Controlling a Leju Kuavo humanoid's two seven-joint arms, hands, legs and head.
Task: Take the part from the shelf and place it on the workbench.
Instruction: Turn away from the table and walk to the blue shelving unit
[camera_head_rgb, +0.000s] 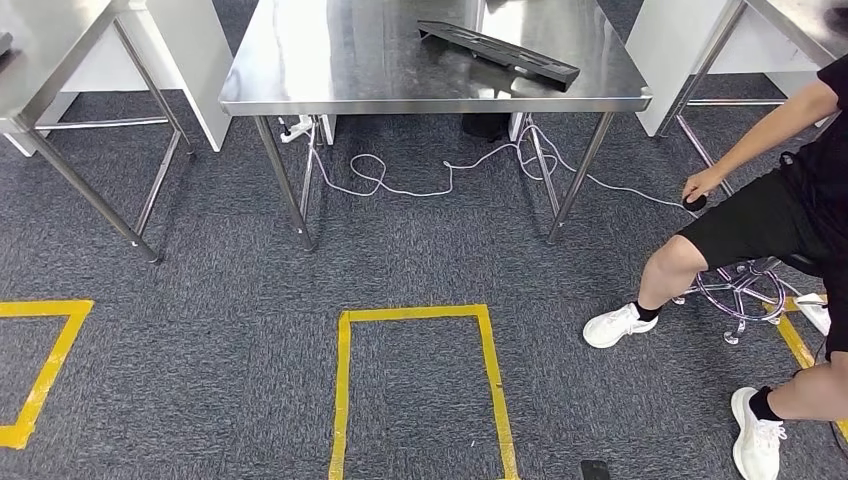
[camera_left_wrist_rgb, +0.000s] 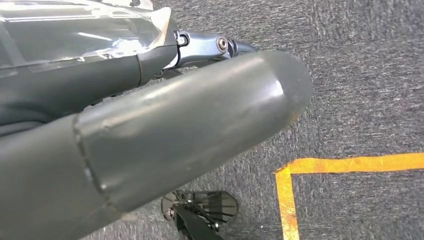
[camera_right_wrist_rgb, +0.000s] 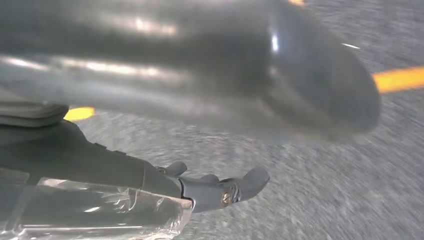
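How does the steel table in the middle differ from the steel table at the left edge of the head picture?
The middle stainless steel table carries a long flat black part on its top; the left stainless steel table shows just the edge of a grey object on the part of its top that is visible. The middle table shows its whole front edge and has a white cable lying under it; the left table is cut off by the picture's edge. Both have shiny tops and thin metal legs on grey carpet.

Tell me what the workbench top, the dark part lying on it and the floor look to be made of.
Workbench: looks like brushed stainless steel, with dull grey reflections.
Part: flat, matte black, possibly plastic or coated metal; cannot tell.
Floor: grey low-pile carpet, speckled weave, marked with glossy yellow tape.
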